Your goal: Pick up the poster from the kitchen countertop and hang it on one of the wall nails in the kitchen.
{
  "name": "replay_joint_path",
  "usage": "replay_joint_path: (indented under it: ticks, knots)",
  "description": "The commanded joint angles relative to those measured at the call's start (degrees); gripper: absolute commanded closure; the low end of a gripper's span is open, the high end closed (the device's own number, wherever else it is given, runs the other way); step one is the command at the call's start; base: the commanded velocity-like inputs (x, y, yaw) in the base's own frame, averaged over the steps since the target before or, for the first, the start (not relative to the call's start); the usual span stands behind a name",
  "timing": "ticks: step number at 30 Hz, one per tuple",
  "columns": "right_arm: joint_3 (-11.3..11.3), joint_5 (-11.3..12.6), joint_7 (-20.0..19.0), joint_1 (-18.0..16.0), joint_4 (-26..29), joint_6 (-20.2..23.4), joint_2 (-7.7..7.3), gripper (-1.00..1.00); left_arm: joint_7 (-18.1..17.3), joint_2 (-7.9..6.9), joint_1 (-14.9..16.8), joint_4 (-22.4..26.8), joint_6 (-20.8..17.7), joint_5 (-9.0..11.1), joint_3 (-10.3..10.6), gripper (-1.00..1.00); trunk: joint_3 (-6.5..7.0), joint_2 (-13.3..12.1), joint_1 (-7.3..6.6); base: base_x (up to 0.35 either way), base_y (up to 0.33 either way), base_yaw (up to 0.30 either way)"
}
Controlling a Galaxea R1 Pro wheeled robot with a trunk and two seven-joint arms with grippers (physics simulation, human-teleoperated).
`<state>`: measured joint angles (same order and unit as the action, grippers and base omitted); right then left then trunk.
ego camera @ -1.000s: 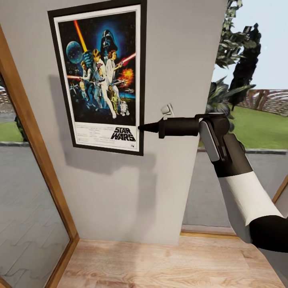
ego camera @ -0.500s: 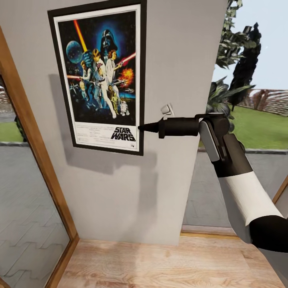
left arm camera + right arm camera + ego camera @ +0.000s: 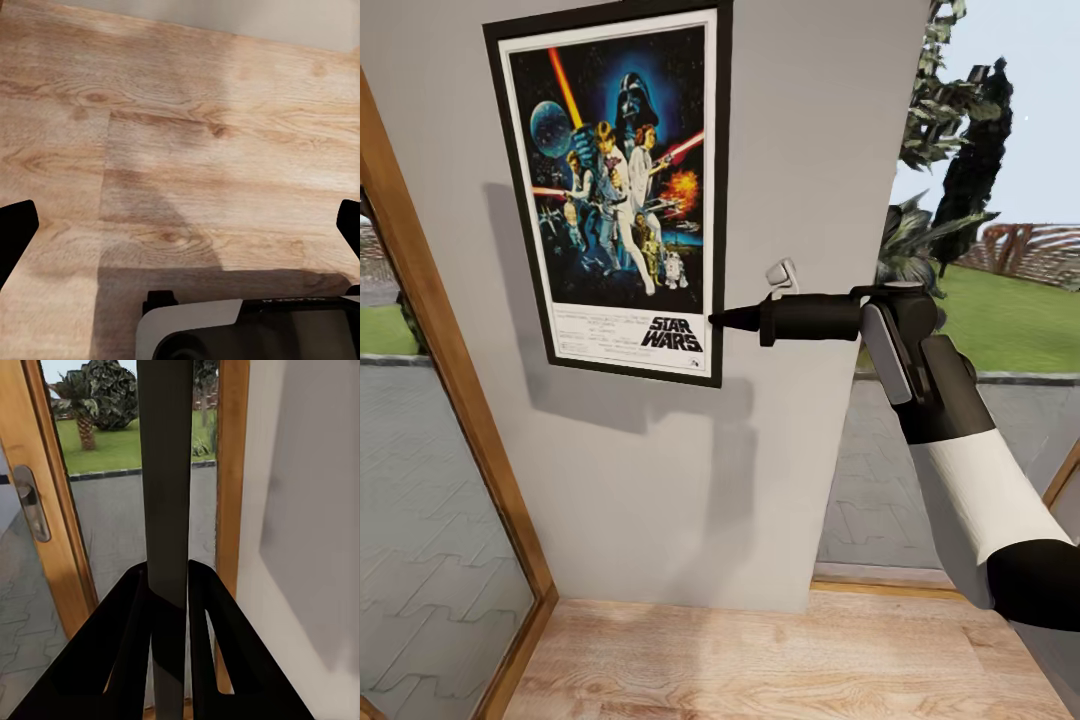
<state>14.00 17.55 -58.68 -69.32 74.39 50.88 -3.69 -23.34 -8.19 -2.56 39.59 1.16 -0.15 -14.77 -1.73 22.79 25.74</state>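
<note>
Grey wall [image 3: 690, 480] fills the head view, w/ wood floor [image 3: 780, 660] below and a wood-framed glass door [image 3: 430, 420] at its left; garden and trees show past the wall's right edge. Poster [image 3: 622, 190] is held out in front of the wall, upright w/ a slight tilt, top edge cut by the frame. Right gripper [image 3: 722, 320] reaches in horizontally from the right arm [image 3: 960, 470], tips at the poster's lower right edge. A small white fitting [image 3: 781, 275] sticks out of the top of the gripper.

Left wrist view: wood floor [image 3: 187, 135] under the cam, grey wall strip at the far edge. Left gripper [image 3: 180, 232] has its dark fingertips [image 3: 15, 229] spread wide apart, nothing between them.

Right wrist view: poster [image 3: 166, 495] seen edge-on as a thin dark slab, running straight away from the cam. Right gripper [image 3: 169, 585] fingers [image 3: 131, 660] are clenched on it from both sides. Grey wall [image 3: 300, 510] close beside the slab; wood door frame [image 3: 56, 510] w/ a metal handle plate [image 3: 31, 502] and lawn beyond.
</note>
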Motion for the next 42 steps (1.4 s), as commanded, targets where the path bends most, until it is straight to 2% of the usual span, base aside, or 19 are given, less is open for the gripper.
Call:
replay_joint_path:
  ticks: [1,42]
  knots:
    - [0.1,0.3,0.0,0.0,0.0,0.3,-0.04,1.0,-0.3,0.02,0.0,0.0,0.1,0.0,-0.2,-1.0,-0.12,0.1,0.04,0.0,0.0,0.0]
    - [0.0,0.2,0.1,0.8,-0.8,-1.7,-0.09,1.0,-0.2,0.02,0.0,0.0,0.1,0.0,-0.2,-1.0,-0.12,0.1,0.04,0.016,0.0,0.0]
